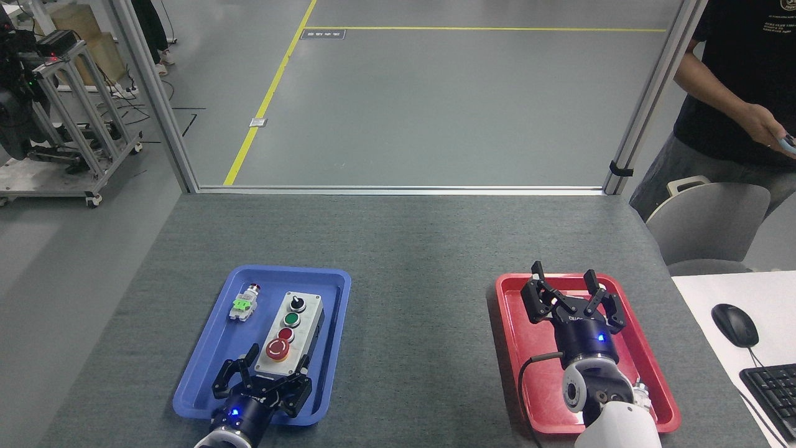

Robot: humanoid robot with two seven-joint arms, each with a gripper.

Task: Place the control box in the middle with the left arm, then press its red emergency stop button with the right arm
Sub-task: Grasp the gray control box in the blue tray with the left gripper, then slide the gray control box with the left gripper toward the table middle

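Two open grippers [278, 363] [564, 280]; lettering unreadable.

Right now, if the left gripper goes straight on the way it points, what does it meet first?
Most likely the control box: the open left gripper points at its near end in the blue tray. Height is unclear.

- Our left gripper [278, 364] spreads its claws around the near end of the control box [290, 337] in the blue tray [205, 367]
- Our right gripper [563, 283] hangs open-clawed over the red tray [528, 348]
- Bare grey tabletop [416, 311] lies between the trays
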